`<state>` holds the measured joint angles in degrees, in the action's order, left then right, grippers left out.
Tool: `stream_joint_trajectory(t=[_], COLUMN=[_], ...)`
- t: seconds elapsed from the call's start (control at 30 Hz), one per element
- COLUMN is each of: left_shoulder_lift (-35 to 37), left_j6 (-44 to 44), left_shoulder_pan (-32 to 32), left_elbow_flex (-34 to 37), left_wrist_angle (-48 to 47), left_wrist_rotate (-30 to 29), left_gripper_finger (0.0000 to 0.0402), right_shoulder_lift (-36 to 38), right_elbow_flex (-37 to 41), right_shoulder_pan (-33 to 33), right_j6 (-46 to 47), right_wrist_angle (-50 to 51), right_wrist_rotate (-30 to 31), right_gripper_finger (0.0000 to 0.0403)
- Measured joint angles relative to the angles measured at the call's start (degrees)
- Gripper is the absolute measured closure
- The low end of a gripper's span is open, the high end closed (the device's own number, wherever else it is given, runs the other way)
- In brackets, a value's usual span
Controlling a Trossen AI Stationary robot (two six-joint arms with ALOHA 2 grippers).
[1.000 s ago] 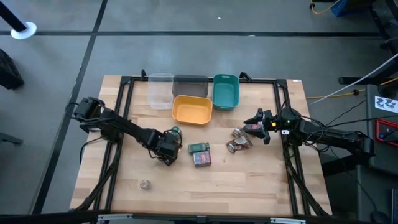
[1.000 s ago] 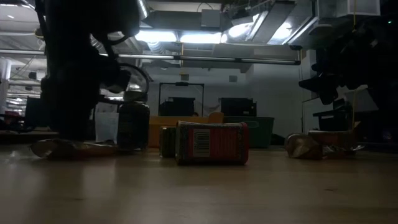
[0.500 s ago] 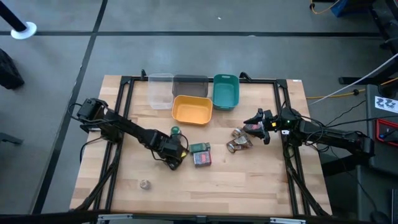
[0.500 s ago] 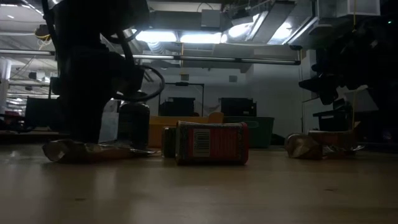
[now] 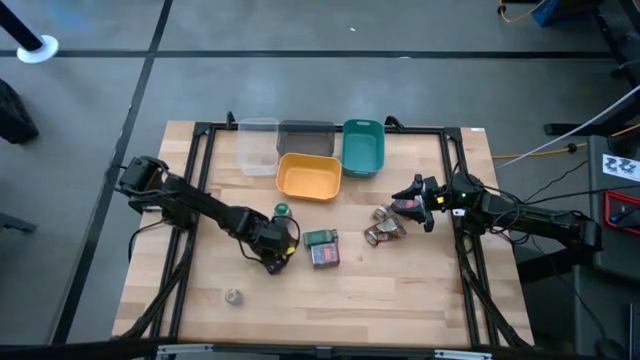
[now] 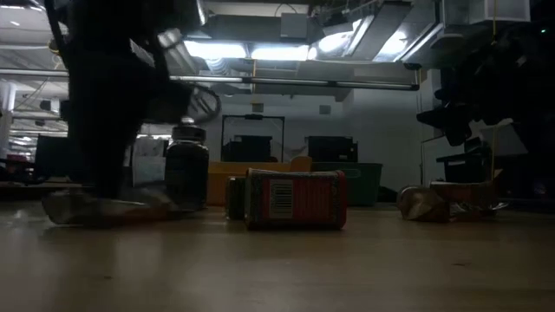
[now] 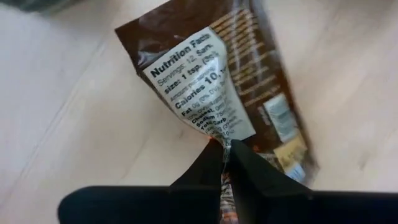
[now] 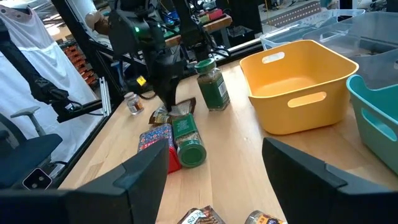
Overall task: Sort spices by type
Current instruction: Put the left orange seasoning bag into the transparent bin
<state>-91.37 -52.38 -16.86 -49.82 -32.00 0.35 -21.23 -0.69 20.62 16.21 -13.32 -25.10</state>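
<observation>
Left gripper point(image 5: 276, 252) down at the middle of the table point(image 5: 400, 290), fingers pinched tight on the edge of a brown packet point(image 7: 230, 93) lying flat on the wood. Packet glossy and crinkled, dark brown, with a white nutrition label on its face. Just beside it, an upright jar point(image 5: 282, 212) with a green cap, dark contents showing in the low view. Next along, a second jar point(image 5: 320, 238) on its side, touching a red box point(image 5: 326, 256) with a barcode on the end. A small round tin point(image 5: 233, 296) well apart, near the front left of the table. One more crumpled brown packet and a small jar lying near the right gripper point(image 5: 412, 203). Right gripper raised above the table's right side, fingers spread wide, holding nothing. At the far edge, a yellow tray point(image 5: 309, 177), a teal tray point(image 5: 363, 146), a grey tray point(image 5: 306, 137) and a clear tray point(image 5: 258, 146), grouped close together.
</observation>
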Motion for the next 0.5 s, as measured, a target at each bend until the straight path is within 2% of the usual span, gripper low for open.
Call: stream_joint_trajectory(t=[0.33,0.5], left_shoulder_lift=[12.89,19.93], left_j6=[1.57,6.62], left_shoulder_pan=[-0.02,0.48], left_elbow_flex=[-0.28,-0.36], left_wrist_angle=[1.74,4.9], left_wrist_rotate=[-1.43,-8.72], left_gripper_finger=[0.0401,0.0401], right_shoulder_lift=[0.0,0.0], right_elbow_flex=[-0.02,-0.02], right_shoulder_pan=[0.0,0.0], right_j6=[0.0,0.0], right_wrist_angle=[-0.02,-0.08], right_wrist_rotate=[0.0,0.02], right_gripper_finger=[0.0146,0.0146])
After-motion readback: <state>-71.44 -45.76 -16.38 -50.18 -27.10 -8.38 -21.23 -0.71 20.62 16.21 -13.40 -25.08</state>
